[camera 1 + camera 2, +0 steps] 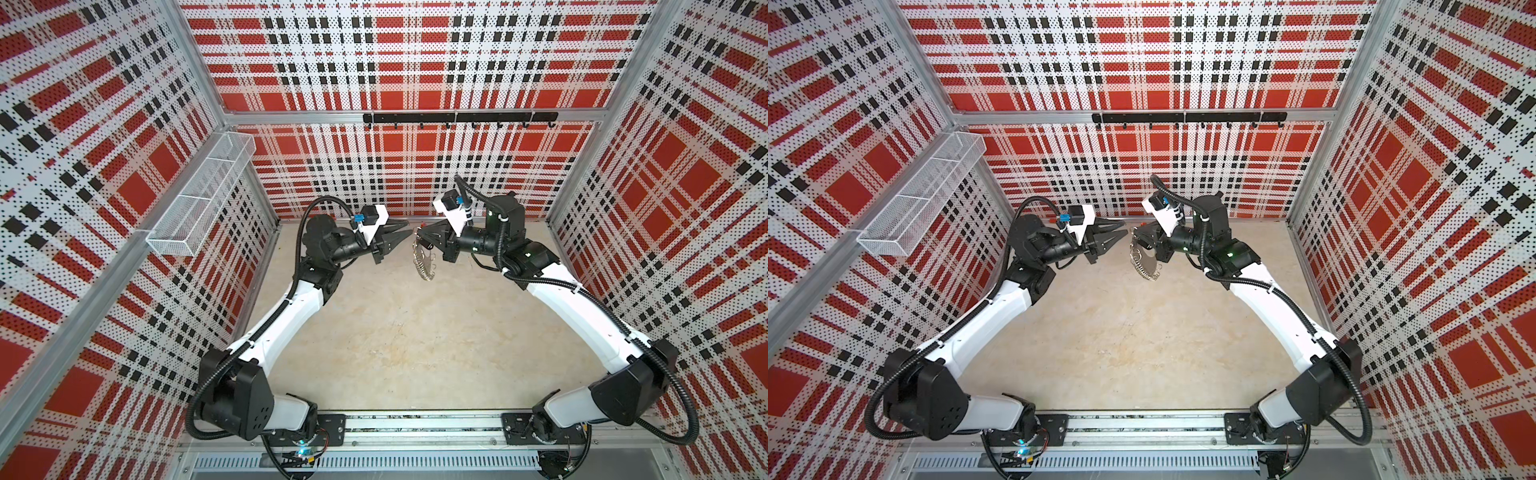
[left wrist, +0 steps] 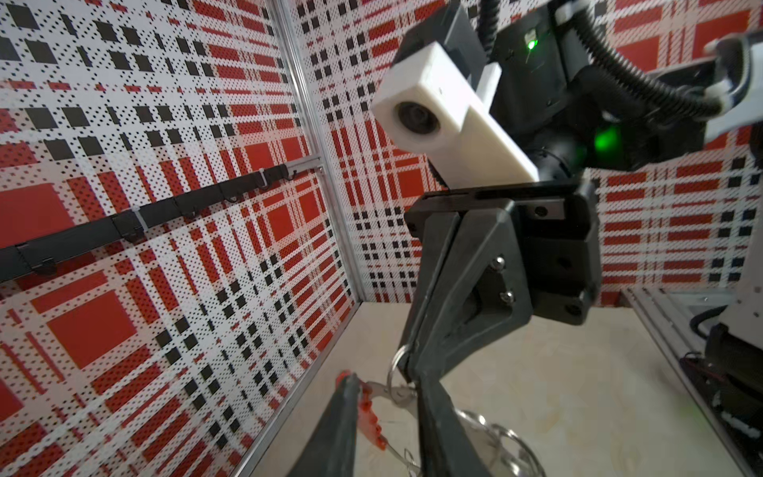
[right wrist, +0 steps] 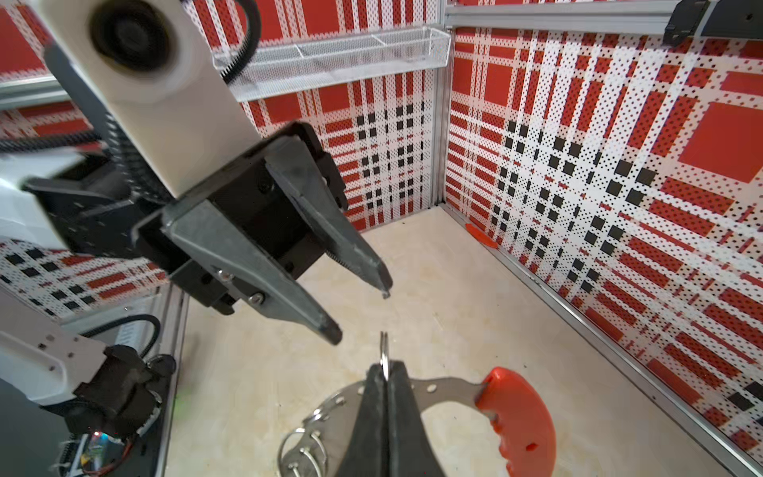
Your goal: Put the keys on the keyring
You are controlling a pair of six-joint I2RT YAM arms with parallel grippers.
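Shiny metal keyring (image 3: 450,390), plastic sleeve (image 3: 520,421)

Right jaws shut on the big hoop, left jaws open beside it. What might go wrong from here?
1. The right gripper pinches the keyring only at its tips, by the thin band and one small silver loop; it may swing or slip.
2. The left gripper is open and empty, close by; a careless advance could knock the keyring loose.

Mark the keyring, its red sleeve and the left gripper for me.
keyring (image 3: 450,390): right wrist view, bare metal band beside the sleeve.
red sleeve (image 3: 520,417): right wrist view, middle of its curve.
left gripper (image 3: 360,312): right wrist view, midway between its open fingertips.
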